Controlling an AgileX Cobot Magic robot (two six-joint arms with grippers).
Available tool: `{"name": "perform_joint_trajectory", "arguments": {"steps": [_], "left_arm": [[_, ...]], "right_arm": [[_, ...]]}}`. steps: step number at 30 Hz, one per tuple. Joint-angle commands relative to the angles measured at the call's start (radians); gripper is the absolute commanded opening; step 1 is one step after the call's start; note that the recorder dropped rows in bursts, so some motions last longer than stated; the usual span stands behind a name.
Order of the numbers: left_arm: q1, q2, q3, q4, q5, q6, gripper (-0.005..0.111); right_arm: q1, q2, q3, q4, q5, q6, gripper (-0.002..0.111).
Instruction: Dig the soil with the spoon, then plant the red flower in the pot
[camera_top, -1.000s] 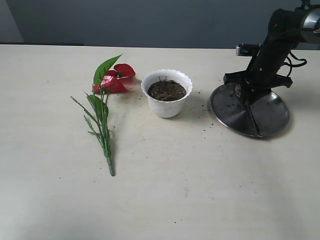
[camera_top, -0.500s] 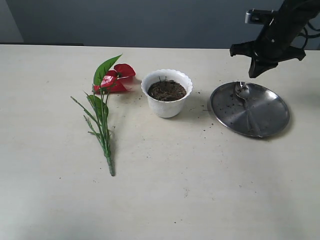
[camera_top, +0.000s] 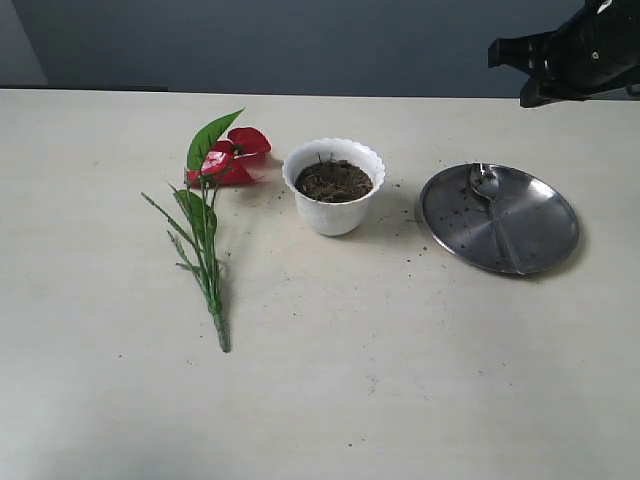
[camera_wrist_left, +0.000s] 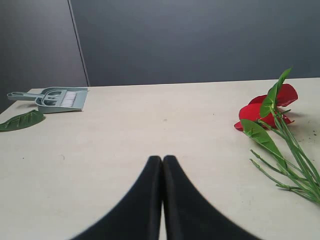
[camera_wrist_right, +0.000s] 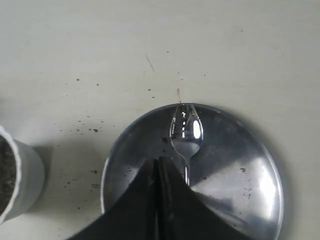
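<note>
Right wrist view: shows right claw (camera_wrist_right: 159, 161) clenched empty, spoon (camera_wrist_right: 186, 132) below it on plate (camera_wrist_right: 235, 192). Shows left claw (camera_wrist_left: 162, 160) likewise clenched, flower (camera_wrist_left: 260, 112) ahead, off to one side. Judged: digging over, planting due; calls for opening left claw, gripping flower, carrying to pot (camera_top: 334, 208).

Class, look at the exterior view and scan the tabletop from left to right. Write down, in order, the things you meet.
red flower → pot → steel plate

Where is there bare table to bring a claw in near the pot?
Widest bare stretch: the table on the camera side of the red flower, pot and steel plate. Narrower lane between pot and plate. Tightest: between flower and pot.
</note>
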Motion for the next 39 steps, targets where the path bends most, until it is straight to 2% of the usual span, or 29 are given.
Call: {"name": "perform_joint_trajectory", "arguments": {"steps": [1,8,21,35,39], "left_arm": [[0.001,-0.005,0.005,-0.002,0.002,-0.002,0.0],[0.001,-0.005,0.005,-0.002,0.002,-0.002,0.0],[0.001,-0.005,0.005,-0.002,0.002,-0.002,0.0],[0.001,-0.005,0.005,-0.002,0.002,-0.002,0.0],[0.001,-0.005,0.005,-0.002,0.002,-0.002,0.0]], "right_arm": [[0.009,-0.117,0.103,0.108,-0.076,-0.104,-0.001],[0.068,-0.239,0.142,0.119,-0.069,-0.109,-0.001],[0.068,-0.404,0.273,0.179,-0.096,-0.103,-0.001],[0.066,-0.425,0.278,0.16,-0.188,-0.093,-0.001],[0.066,-0.425,0.278,0.077,-0.176,-0.101,-0.001]]}}
